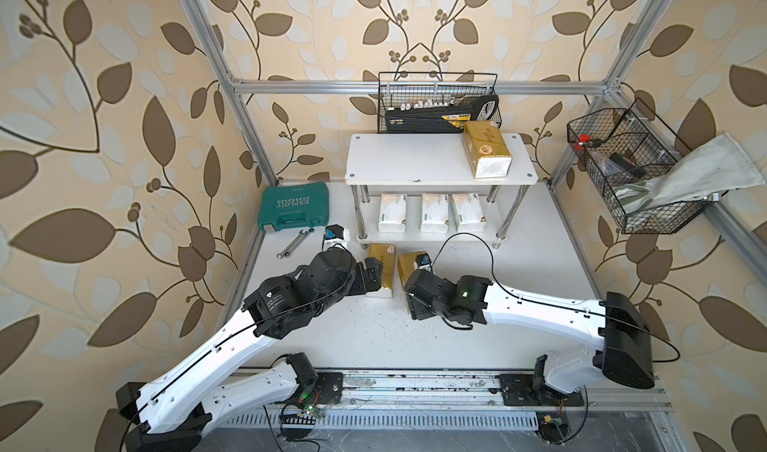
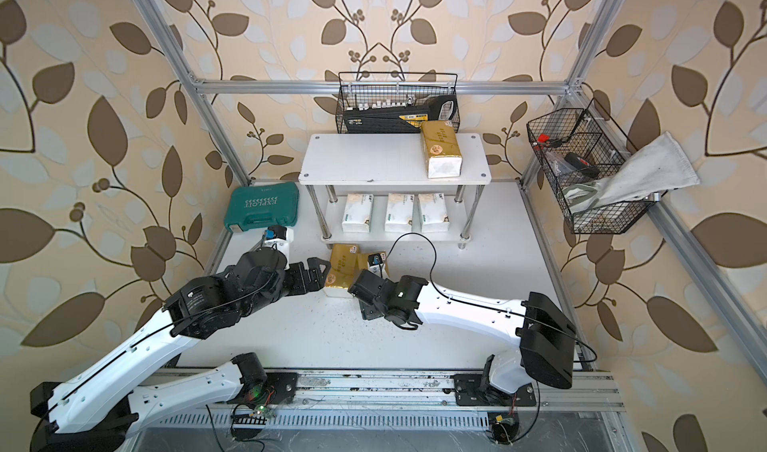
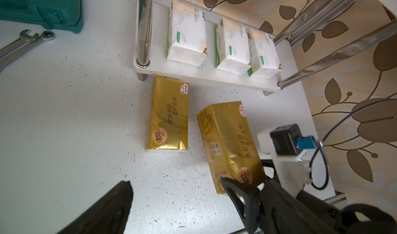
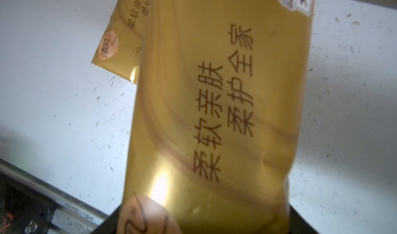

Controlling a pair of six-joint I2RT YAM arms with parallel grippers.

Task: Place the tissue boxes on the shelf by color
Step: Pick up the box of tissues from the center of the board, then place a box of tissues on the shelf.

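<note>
The shelf holds one gold tissue box on its top board. Three white tissue boxes stand in a row on its lower board. Two gold tissue boxes are in front of the shelf, the left one on the table and the right one held just above the table. My right gripper is shut on the near end of the right one, which fills the right wrist view. The left one lies free. My left gripper is open beside it, over bare table.
A teal tool case and a wrench lie left of the shelf. A black wire basket hangs behind the shelf. Another wire basket, with a cloth draped over it, hangs on the right frame.
</note>
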